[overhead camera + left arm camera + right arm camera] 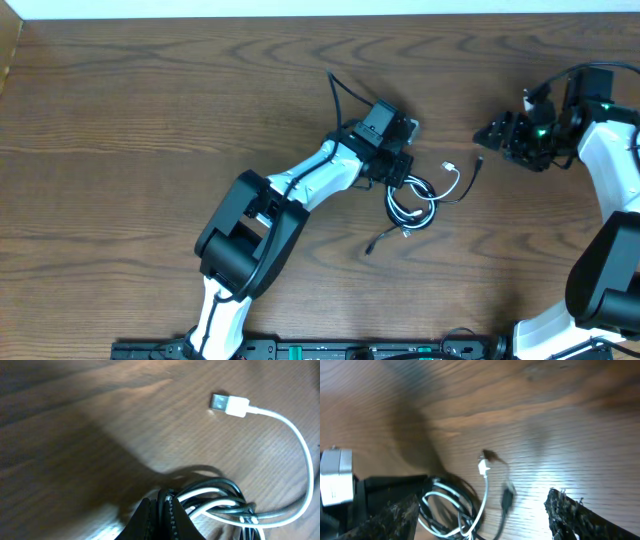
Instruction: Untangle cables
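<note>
The cables (412, 205), one black and one white, lie in a tangled loop at the table's middle. My left gripper (398, 176) is at the loop's upper left edge, shut on it. In the left wrist view its fingers (150, 520) pinch strands of the bundle (220, 502), and the white plug (229, 405) lies free beyond. My right gripper (490, 133) hovers open to the right, apart from the cables. Between its fingertips (572, 510) the right wrist view shows the white plug (483, 466), a black plug (507, 499) and the loop (445, 510).
A loose black cable end (371, 246) trails toward the front of the wooden table (150, 120). Another black end (478, 162) points toward the right gripper. The left arm (250, 230) crosses the table diagonally from the front.
</note>
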Controlling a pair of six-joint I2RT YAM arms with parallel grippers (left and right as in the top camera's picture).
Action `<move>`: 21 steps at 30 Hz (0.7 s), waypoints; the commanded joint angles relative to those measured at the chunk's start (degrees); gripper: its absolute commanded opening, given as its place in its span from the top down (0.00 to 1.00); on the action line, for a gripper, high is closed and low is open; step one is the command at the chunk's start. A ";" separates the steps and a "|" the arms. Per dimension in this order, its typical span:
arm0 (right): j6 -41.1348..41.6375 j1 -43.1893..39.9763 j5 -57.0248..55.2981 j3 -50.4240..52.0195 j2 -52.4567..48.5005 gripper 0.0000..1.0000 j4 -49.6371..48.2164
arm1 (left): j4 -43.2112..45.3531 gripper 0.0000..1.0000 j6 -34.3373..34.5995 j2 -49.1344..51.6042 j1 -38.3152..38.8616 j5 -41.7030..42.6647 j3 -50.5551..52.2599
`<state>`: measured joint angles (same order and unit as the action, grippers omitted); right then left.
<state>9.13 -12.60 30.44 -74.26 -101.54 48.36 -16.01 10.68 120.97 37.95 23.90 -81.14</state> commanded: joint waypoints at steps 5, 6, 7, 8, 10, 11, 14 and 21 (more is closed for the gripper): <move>-4.52 4.50 24.22 -0.96 0.44 0.24 -5.49 | 0.15 0.93 7.17 -10.47 -5.25 -0.35 -1.70; -4.52 5.18 26.97 -0.98 0.46 0.24 -7.02 | -0.02 0.93 7.96 -11.69 -5.88 -0.35 -1.70; -4.50 5.77 28.65 -0.98 0.48 0.24 -8.33 | -0.20 0.92 8.57 -12.87 -6.47 -0.35 -1.70; -4.50 6.58 29.70 -0.98 0.48 0.24 -9.64 | -0.39 0.93 8.90 -13.99 -7.04 -0.31 -1.70; -4.50 8.02 29.64 -0.98 0.48 0.24 -11.23 | -0.63 0.93 9.66 -16.04 -8.20 0.39 -1.70; -4.50 8.96 28.83 -0.98 0.48 0.24 -11.89 | -0.59 0.92 9.66 -17.00 -8.76 1.42 -1.70; -3.23 11.52 22.56 -0.96 0.48 0.24 -12.61 | -0.57 0.92 9.84 -18.99 -10.03 3.74 -1.70; -0.11 17.51 12.35 -0.96 0.37 0.25 -15.93 | 0.48 0.92 12.28 -20.26 -11.85 9.79 -1.70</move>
<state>7.25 2.66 47.72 -74.26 -101.54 33.52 -16.40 20.53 102.10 27.05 28.62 -81.62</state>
